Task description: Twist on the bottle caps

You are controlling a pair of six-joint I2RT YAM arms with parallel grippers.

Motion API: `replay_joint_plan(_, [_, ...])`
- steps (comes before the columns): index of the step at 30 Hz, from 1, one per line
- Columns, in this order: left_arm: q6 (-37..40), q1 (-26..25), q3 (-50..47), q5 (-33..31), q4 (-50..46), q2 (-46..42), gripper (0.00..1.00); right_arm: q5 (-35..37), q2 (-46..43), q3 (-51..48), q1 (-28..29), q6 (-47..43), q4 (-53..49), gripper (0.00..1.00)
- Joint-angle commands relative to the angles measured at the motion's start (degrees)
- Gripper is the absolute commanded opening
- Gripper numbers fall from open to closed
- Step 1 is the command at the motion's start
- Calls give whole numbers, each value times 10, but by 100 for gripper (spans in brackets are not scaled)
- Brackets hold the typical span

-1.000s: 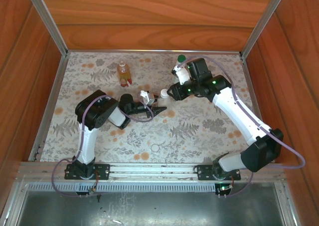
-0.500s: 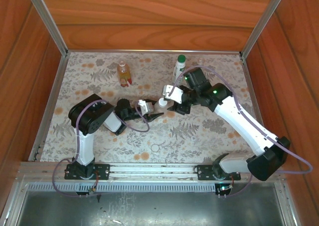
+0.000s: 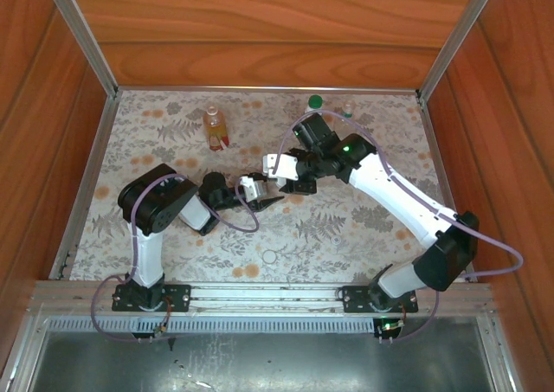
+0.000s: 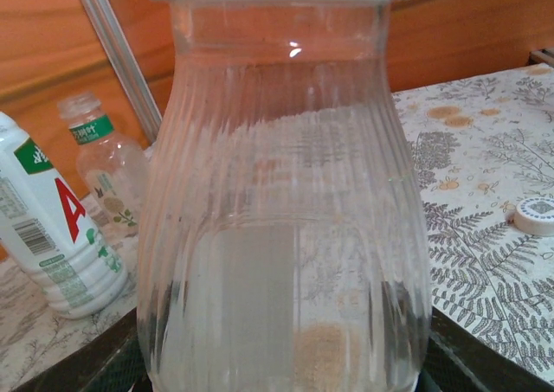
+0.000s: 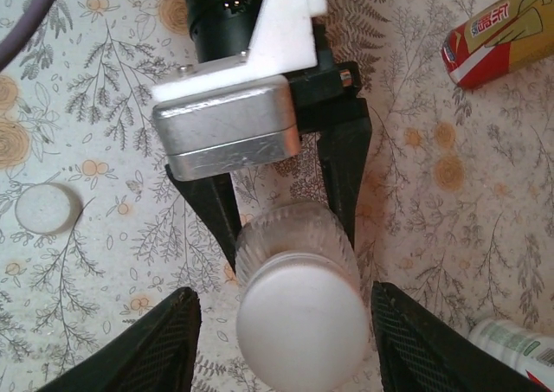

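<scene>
A clear ribbed bottle (image 4: pixel 286 236) is held upright above mid-table, and my left gripper (image 3: pixel 265 193) is shut on its lower body; its black fingers (image 5: pixel 344 171) press both sides. A white cap (image 5: pixel 300 327) sits on the bottle's neck. My right gripper (image 5: pixel 286 310) hangs over it, open, one finger on each side of the cap with a gap on both. A loose white cap (image 3: pixel 270 256) lies on the mat nearer the arm bases. The amber bottle (image 3: pixel 214 125) with a red label stands back left. The white bottle (image 3: pixel 313 106) with a green cap and a small clear bottle (image 3: pixel 347 111) stand back right.
The floral mat (image 3: pixel 173 141) covers the table, with wooden walls (image 3: pixel 260 28) close on three sides. In the left wrist view the white bottle (image 4: pixel 48 228) and small clear bottle (image 4: pixel 104 163) stand left of the held one, with the loose cap (image 4: pixel 535 215) to the right.
My right gripper has turned and shifted a little to line up above the held clear bottle. The left gripper has shifted the bottle slightly left.
</scene>
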Motion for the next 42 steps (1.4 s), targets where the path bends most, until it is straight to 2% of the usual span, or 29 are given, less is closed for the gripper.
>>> replay_joint_plan(1, [28,-2,-19,-14,-82,13,59,14,13,15,4,-17,-19,55])
replay_joint_plan(10, [17,-3,-18,-18,-82,10,59,19,24,23,5,-8,-30,44])
replay_joint_plan(14, [8,-4,-20,-48,-82,-4,58,51,22,16,4,62,6,34])
replay_joint_plan(17, [-16,-6,-22,-122,-82,-26,58,98,11,5,4,200,52,31])
replay_joint_plan(20, [-17,-10,-21,-165,-82,-48,58,152,3,-2,4,394,78,28])
replay_joint_plan(22, [-10,-16,-20,-180,-83,-61,58,120,-1,-9,5,487,69,27])
replay_joint_plan(28, [28,-48,-22,-202,-90,-87,57,113,-8,-42,6,819,58,27])
replay_joint_plan(30, [53,-64,-22,-217,-109,-101,57,111,-3,-38,6,876,39,28])
replay_joint_plan(32, [67,-74,-21,-222,-128,-111,57,101,-2,-31,6,880,30,34])
replay_joint_plan(34, [74,-73,-22,-226,-135,-113,57,95,-8,-22,6,844,24,46])
replay_joint_plan(37, [94,-74,-29,-238,-140,-111,57,95,-34,-15,5,735,24,71])
replay_joint_plan(40, [112,-74,-38,-248,-142,-117,57,92,-72,-26,5,600,27,89])
replay_joint_plan(42, [125,-74,-46,-256,-146,-125,57,91,-97,-36,6,505,27,95])
